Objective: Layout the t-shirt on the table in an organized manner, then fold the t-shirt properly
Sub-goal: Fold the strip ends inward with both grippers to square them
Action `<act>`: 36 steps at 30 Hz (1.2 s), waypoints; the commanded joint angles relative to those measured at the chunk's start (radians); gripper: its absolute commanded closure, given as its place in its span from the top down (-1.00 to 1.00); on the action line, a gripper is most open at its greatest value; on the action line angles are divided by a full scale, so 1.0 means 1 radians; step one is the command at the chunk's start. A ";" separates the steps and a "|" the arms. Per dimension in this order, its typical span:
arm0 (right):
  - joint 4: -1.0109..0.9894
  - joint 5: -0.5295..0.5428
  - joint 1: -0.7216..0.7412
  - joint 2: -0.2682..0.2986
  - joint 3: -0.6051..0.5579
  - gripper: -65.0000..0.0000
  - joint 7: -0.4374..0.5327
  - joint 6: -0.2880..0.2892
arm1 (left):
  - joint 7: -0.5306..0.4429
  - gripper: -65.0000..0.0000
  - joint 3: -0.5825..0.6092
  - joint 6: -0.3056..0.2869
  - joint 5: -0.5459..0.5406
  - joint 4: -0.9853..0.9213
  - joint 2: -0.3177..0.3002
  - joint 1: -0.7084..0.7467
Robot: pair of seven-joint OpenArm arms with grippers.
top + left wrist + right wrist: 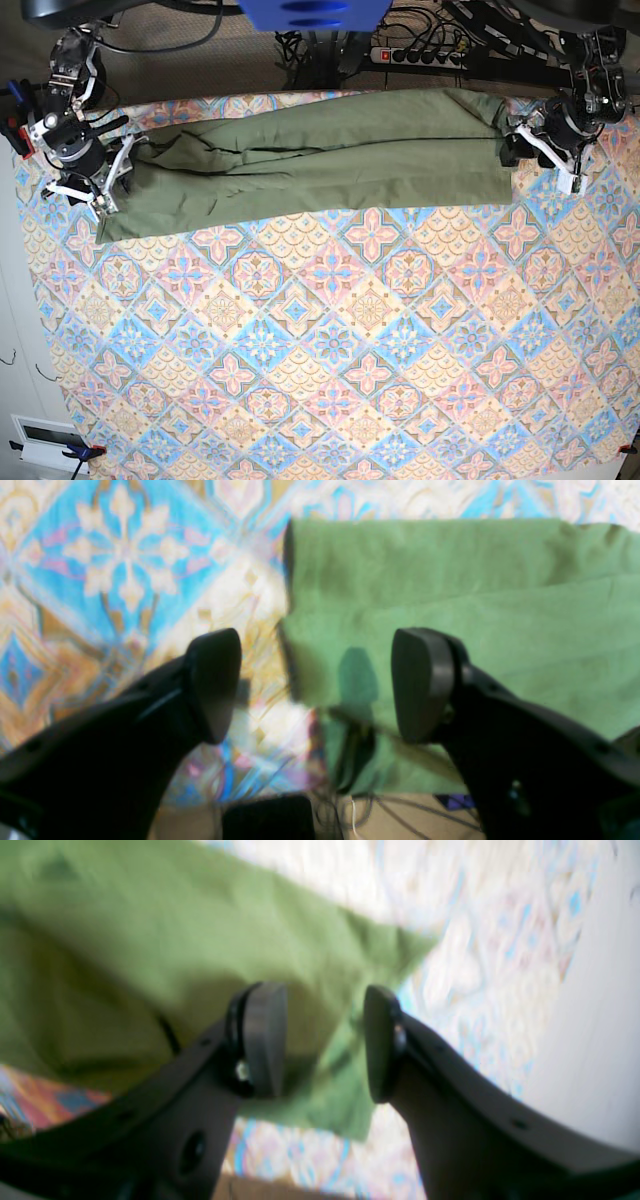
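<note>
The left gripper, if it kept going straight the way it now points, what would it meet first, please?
Most likely the near edge of the t-shirt, lying just ahead of the open left gripper, with the table beside it. Depth is unclear in this blurred wrist view.

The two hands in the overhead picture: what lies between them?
Only the t-shirt, stretched flat on the table from the right hand to the left hand, in the base view.

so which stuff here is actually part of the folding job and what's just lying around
Part of the job:
- t-shirt
- table
- left gripper, open
- right gripper, open

Just lying about:
- power strip
- cables
- white box
</note>
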 commanded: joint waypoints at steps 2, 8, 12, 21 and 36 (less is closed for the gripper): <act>0.017 0.014 0.011 0.017 0.005 -0.24 0.029 -0.005 | -0.019 0.42 0.039 -0.005 -0.014 -0.020 -0.017 -0.026; 0.017 0.014 0.011 0.017 0.005 -0.24 0.029 -0.005 | -0.025 0.42 0.089 -0.005 -0.007 -0.033 0.006 -0.032; 0.017 0.014 0.013 0.017 0.005 -0.24 0.029 -0.005 | -0.019 0.42 0.094 -0.005 -0.006 -0.088 0.040 -0.058; 0.017 0.014 0.013 0.017 0.005 -0.24 0.029 -0.005 | -0.021 0.42 0.132 -0.005 -0.017 -0.145 0.066 -0.063; 0.017 0.014 0.037 0.017 0.004 -0.24 0.025 -0.005 | -0.024 -0.46 0.223 -0.005 -0.175 -0.137 0.092 -0.061</act>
